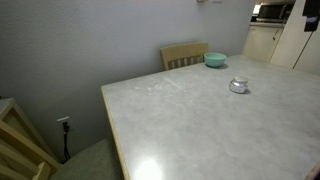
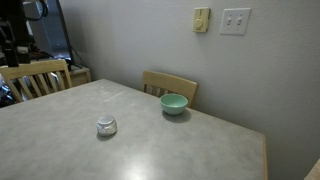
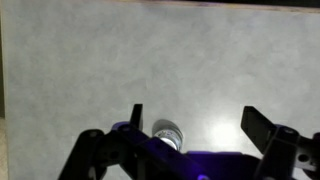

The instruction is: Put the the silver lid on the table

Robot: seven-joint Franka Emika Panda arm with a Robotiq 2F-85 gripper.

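Observation:
The silver lid (image 1: pixel 238 85) (image 2: pixel 107 126) is a small shiny round piece resting on a small jar on the pale marbled table (image 1: pixel 180 120) (image 2: pixel 190 150), away from the edges. Seen from the wrist, the lid (image 3: pixel 168 132) lies low in the picture, just inside the left finger (image 3: pixel 137 118) and partly hidden by the gripper's body. My gripper (image 3: pixel 197 122) hangs above the tabletop, open wide, with nothing between its fingers. Part of the gripper appears in the exterior views.
A teal bowl (image 1: pixel 215 59) (image 2: pixel 174 103) stands near the table's far edge, in front of a light wooden chair (image 1: pixel 184 54) (image 2: pixel 168 85). Another wooden chair (image 2: pixel 35 75) stands at a different side. Walls lie close behind.

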